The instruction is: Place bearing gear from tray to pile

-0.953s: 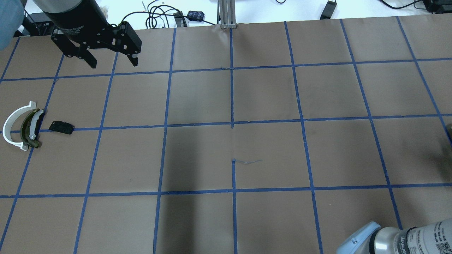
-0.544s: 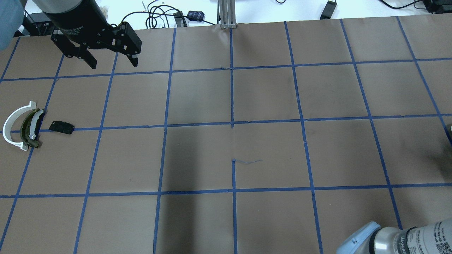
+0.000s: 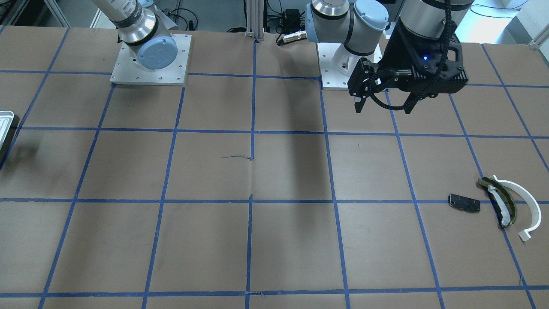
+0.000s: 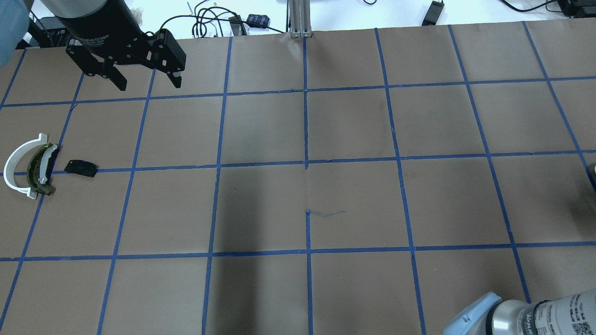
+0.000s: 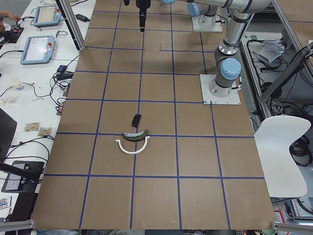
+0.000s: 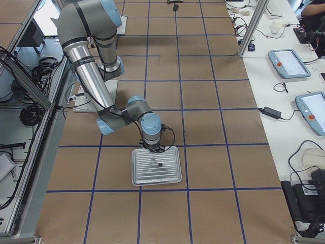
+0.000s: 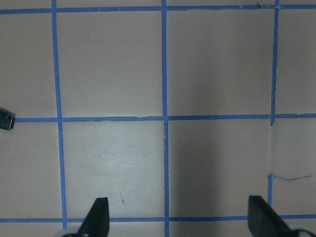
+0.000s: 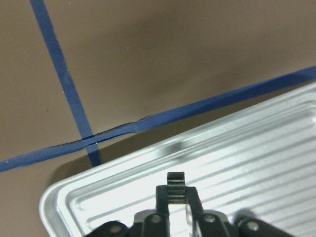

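Observation:
The silvery ribbed tray (image 6: 167,175) lies at the table's right end; its corner shows in the front view (image 3: 5,124) and fills the right wrist view (image 8: 256,158). My right gripper (image 8: 177,191) hangs low over the tray's near rim (image 6: 152,149), shut on a small black toothed bearing gear (image 8: 176,178). The pile lies at the left end: a white arc (image 4: 16,163), a dark olive curved piece (image 4: 36,173) and a flat black plate (image 4: 81,168). My left gripper (image 4: 149,85) is open and empty, high above the table, beyond the pile.
Brown paper with a blue tape grid covers the table. A small dark spot (image 6: 159,164) sits in the tray's middle; what it is I cannot tell. An aluminium post (image 4: 298,18) and cables stand at the far edge. The black plate's corner shows in the left wrist view (image 7: 6,121).

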Controlling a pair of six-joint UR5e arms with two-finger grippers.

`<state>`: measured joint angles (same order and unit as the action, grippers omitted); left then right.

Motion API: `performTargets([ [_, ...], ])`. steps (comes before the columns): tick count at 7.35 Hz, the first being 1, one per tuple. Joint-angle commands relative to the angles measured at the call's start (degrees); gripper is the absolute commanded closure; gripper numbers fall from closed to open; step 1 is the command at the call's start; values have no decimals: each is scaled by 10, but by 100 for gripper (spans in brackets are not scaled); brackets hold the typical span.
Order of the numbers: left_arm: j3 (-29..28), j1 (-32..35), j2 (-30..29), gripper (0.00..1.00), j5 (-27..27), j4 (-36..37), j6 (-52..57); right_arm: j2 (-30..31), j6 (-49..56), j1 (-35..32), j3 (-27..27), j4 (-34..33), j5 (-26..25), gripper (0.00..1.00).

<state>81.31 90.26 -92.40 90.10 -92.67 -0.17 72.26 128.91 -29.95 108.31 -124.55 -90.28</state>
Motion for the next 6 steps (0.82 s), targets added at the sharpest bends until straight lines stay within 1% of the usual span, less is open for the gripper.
performTargets([
  [1,-5,0,-3,0,-9,0,0,31,-168,-45,-58,149,19,100],
  [2,-7,0,3,0,-11,0,1,61,-279,-98,-57,164,19,100],
  [3,-11,0,-2,0,-10,0,1,96,-389,-169,-56,192,19,100],
  [4,-11,0,-2,0,-10,0,1,111,-496,-235,-53,210,20,100],
  [5,-12,-1,-1,0,-10,0,1,111,-649,-317,-53,208,19,100],
  [6,-10,-2,1,0,-10,0,1,108,-780,-398,-53,202,19,100],
])
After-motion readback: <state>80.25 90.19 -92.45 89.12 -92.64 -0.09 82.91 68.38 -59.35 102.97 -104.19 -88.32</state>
